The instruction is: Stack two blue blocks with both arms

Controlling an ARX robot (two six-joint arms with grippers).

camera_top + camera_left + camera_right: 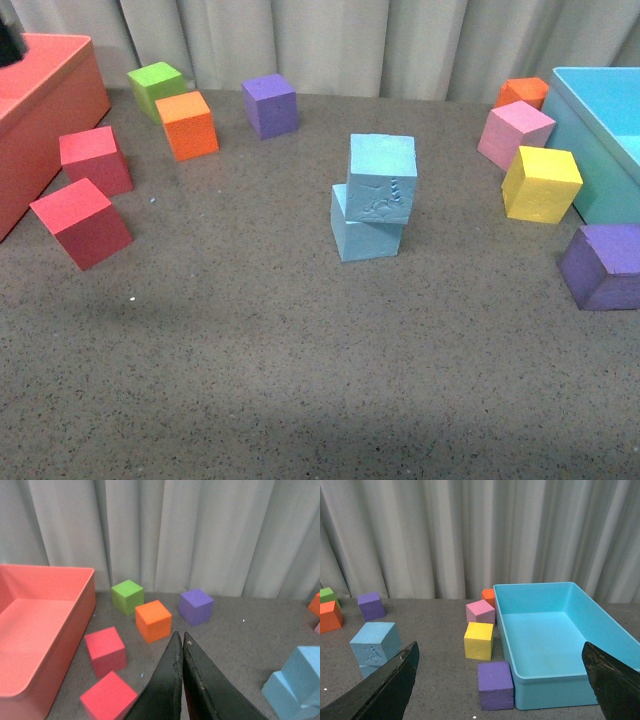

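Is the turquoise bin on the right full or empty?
Empty. The right wrist view looks straight into the turquoise bin and shows only its bare floor; the pink cube, yellow cube and purple cube sit outside it.

Red bin (pixel 50 110), turquoise bin (pixel 600 120), yellow cube (pixel 541 184)

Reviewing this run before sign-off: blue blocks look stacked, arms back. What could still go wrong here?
1. The top blue block sits offset and twisted on the bottom blue block, overhanging one side; a bump might tip it.
2. The left gripper is shut and points nearly level, well above the table; a careless low sweep could clip the stack.
3. The right gripper is wide open, with the purple cube and turquoise bin close below.
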